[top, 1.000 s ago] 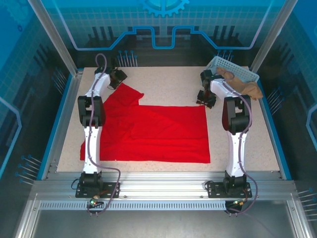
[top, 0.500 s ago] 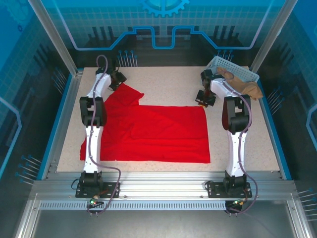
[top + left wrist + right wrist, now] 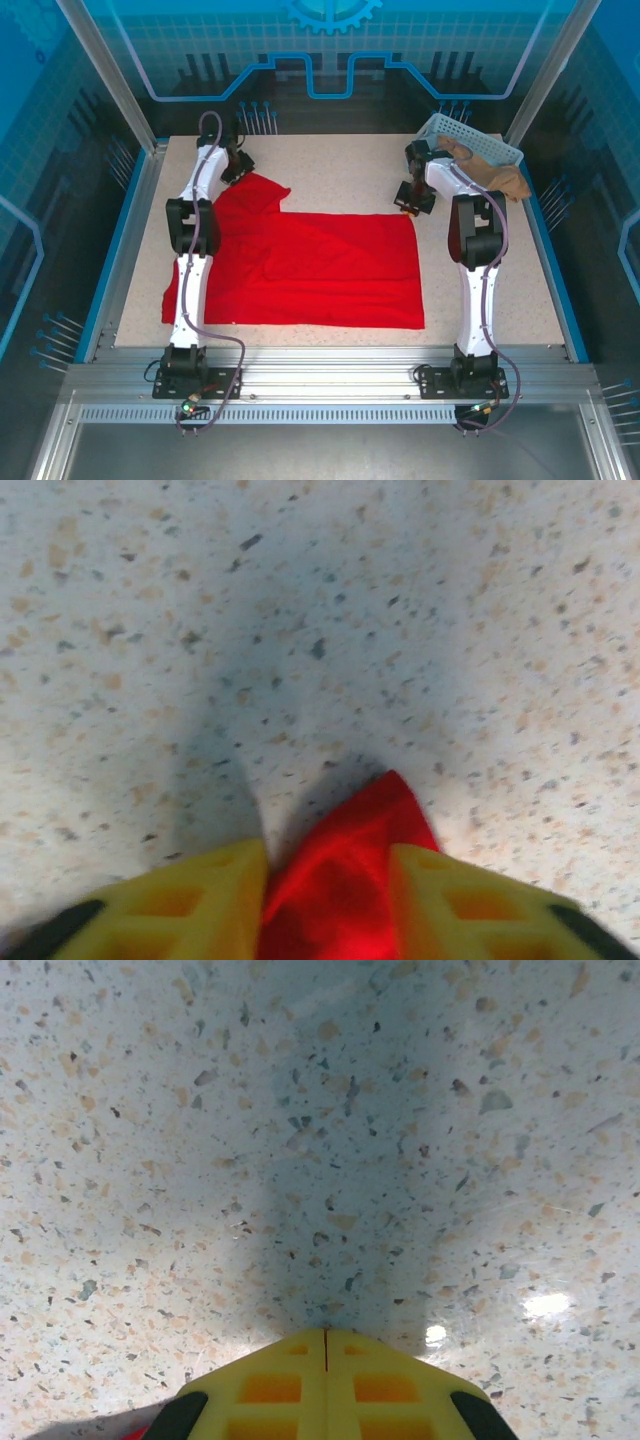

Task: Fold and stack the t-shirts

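The red t-shirt [image 3: 320, 265] lies spread flat on the speckled table, one sleeve reaching to the far left. My left gripper [image 3: 236, 166] is at that sleeve's tip. In the left wrist view its yellow fingers [image 3: 210, 890] are closing on a peak of red cloth [image 3: 345, 880] that fills the gap at my left gripper [image 3: 325, 855]. My right gripper [image 3: 410, 197] is down at the shirt's far right corner. In the right wrist view my right gripper [image 3: 325, 1332] is shut, tips pressed together on the table, with a red sliver [image 3: 140, 1430] at the lower left; no cloth shows between the tips.
A pale blue lattice basket [image 3: 440, 125] stands at the far right corner with a beige garment [image 3: 495, 175] hanging out of it, just behind the right arm. Bare speckled table [image 3: 340, 165] runs along the far side. Blue side rails edge the table.
The left fingers are closing in on the sleeve tip. The right fingers have gone from apart to fully together at the shirt's far right corner. The shirt has not shifted.
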